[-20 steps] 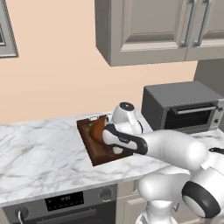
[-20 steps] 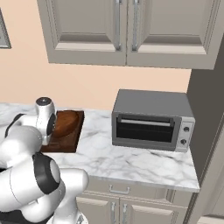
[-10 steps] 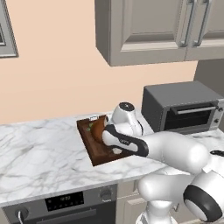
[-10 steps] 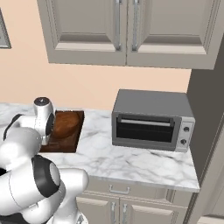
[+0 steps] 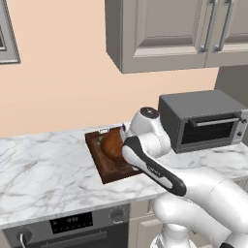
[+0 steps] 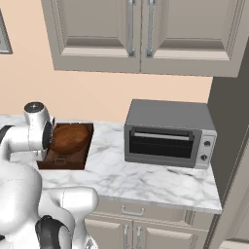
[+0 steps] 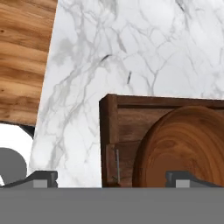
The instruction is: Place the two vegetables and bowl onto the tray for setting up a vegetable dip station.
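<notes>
On the tray, the reddish-brown bowl sits, a bit of green showing just beside it toward the wall. The tray lies on the marble counter, mid-depth, left of the toaster oven. The fingers stand spread wide apart, holding nothing.
</notes>
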Tool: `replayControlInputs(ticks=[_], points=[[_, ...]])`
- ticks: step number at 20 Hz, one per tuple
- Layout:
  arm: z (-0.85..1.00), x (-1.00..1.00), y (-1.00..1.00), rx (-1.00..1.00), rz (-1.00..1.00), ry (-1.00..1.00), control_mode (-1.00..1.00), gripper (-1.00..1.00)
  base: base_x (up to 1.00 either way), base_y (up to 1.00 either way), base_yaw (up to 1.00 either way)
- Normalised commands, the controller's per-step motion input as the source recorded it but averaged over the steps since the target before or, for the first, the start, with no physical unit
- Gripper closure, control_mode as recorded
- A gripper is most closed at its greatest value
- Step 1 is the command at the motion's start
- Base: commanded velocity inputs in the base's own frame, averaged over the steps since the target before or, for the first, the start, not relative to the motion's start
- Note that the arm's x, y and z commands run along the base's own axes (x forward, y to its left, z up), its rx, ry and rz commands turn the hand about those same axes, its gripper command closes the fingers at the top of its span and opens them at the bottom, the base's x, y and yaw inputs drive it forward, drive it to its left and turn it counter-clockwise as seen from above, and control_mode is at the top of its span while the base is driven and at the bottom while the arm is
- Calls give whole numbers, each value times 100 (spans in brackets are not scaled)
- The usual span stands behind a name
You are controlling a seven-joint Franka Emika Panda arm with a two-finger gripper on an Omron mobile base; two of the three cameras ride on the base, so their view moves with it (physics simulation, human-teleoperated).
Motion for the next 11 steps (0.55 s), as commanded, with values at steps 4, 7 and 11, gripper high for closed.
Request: replayControlInputs(ticks=[4,7,11], points=[[37,-80,-50,0,-4,0,-100,-100,0,0,0],[28,-80,-59,0,-4,0,-100,-100,0,0,0],[34,-93,-66,2,-7,0,-100,-100,0,0,0]])
